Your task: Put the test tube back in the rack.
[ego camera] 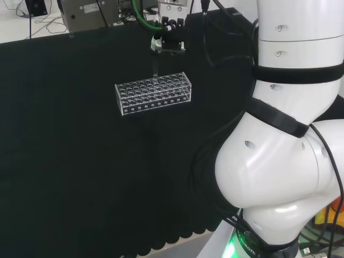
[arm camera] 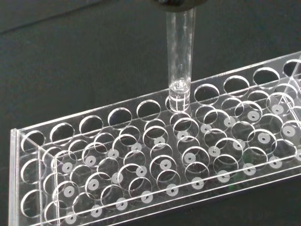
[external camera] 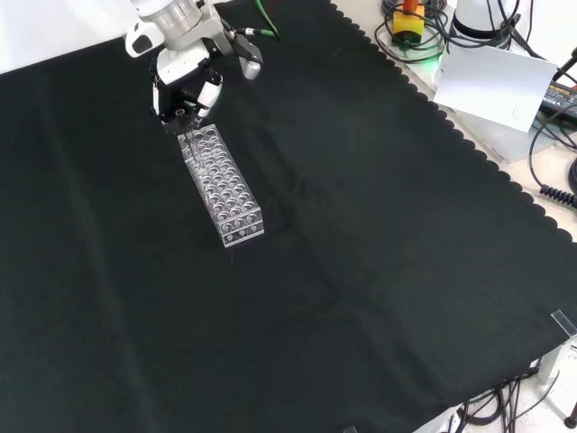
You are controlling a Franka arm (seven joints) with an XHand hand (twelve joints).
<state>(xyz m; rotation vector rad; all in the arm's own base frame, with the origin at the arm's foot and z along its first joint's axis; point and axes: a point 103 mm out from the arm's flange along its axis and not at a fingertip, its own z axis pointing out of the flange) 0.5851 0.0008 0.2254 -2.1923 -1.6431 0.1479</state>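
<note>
One test tube (arm camera: 181, 52) pinched upright in robot hand (external camera: 185, 86), tip entering rack (arm camera: 155, 155) hole. Risk: slight tilt, catching lower tier, nudging rack across desk (external camera: 361, 271).

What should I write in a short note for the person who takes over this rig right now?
Hand: shut on the test tube, holding it upright by its top above the clear rack.
Test tube: its round bottom has just entered a hole in the rack's outer row; the wrist view shows this best.
Rack: on the black cloth, its other holes empty.
Done: tube lined up, entering the hole.
Left: lower it fully, release, lift the hand away.
</note>
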